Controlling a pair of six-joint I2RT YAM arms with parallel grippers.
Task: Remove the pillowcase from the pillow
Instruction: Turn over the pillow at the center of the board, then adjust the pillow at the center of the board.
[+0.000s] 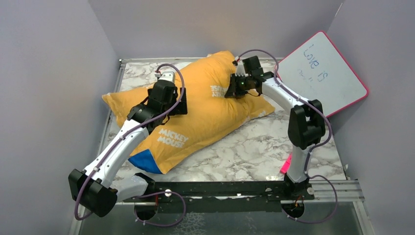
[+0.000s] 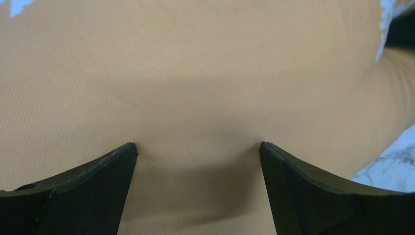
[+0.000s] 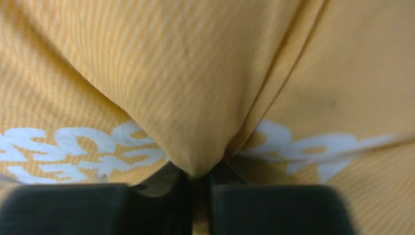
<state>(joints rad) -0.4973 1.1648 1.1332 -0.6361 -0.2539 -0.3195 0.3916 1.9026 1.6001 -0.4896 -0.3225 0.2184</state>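
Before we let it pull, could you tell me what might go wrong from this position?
The right fingers pinch only a narrow fold of the pillowcase; it may slip out, or the hidden pillow may lift with it. The left fingers stand open over the fabric, gripping nothing, so the whole bundle could drag. The whiteboard leans close to the right arm and might get knocked.

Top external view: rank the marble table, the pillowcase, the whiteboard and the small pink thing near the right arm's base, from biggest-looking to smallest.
1. marble table, though much of it is covered
2. pillowcase
3. whiteboard, propped at the far right, clearly smaller than the pillowcase here
4. small pink thing, partly hidden, so its full size is unsure
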